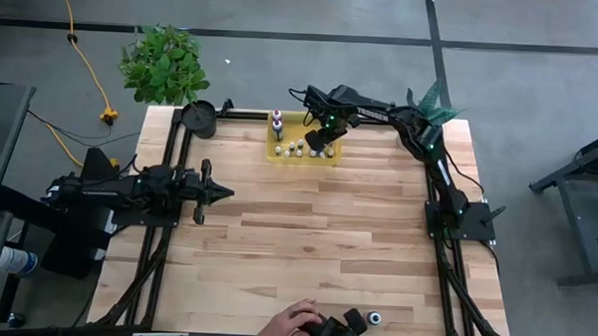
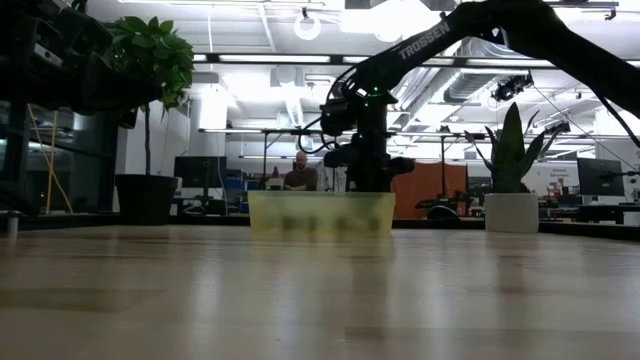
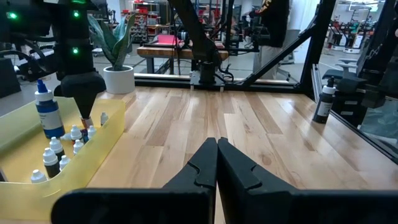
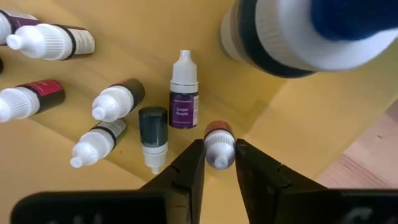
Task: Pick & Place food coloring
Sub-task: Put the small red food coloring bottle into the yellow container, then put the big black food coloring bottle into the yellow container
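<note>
The food coloring bottles (image 4: 112,102) lie and stand in the yellow see-through bin (image 1: 302,151) at the table's far edge, mostly white-capped, with one purple-labelled bottle (image 4: 184,93) and a tall blue-capped one (image 3: 46,111). My right gripper (image 4: 219,163) reaches down into the bin (image 1: 323,144) and is shut on one small bottle with a reddish-brown body. In the left wrist view it hangs over the bottles (image 3: 86,118). My left gripper (image 1: 226,192) waits shut over the table's left side, far from the bin. My right gripper pinches a small reddish-brown bottle by its white cap (image 4: 219,149) between the two fingertips (image 4: 194,163), coming from above and pointing down into the bin. Whether the bottle's base still rests on the bin floor I cannot tell.
A black pot (image 1: 198,117) and a leafy plant (image 1: 165,64) sit at the far left corner. A white pot with a spiky plant (image 2: 511,212) stands at the far right. A person's hand (image 1: 292,322) and a loose small bottle (image 1: 374,317) are at the near edge.
</note>
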`<act>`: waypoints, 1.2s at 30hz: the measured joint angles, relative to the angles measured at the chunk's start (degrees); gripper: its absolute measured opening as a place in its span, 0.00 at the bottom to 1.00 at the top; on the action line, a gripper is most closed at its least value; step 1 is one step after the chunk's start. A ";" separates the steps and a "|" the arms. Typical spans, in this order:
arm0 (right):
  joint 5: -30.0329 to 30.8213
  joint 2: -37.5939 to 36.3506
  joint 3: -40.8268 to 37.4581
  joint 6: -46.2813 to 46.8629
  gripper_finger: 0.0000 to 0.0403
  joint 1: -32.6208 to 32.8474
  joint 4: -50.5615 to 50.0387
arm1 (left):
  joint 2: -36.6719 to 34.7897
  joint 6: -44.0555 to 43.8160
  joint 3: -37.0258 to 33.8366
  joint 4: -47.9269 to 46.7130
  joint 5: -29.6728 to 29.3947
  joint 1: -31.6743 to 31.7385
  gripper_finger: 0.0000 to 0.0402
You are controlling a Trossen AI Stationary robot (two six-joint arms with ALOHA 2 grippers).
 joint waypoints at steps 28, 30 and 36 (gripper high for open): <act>-1.73 -9.37 0.00 -6.60 0.31 0.90 -1.18 | 0.02 0.00 0.00 0.00 0.00 0.00 0.00; -1.75 -11.65 0.02 -8.49 0.31 1.85 -2.03 | 0.01 0.00 0.00 0.00 0.00 0.00 0.00; -1.69 -18.40 0.02 -14.92 0.31 5.93 -7.02 | 0.00 0.00 0.00 0.00 0.00 0.00 0.00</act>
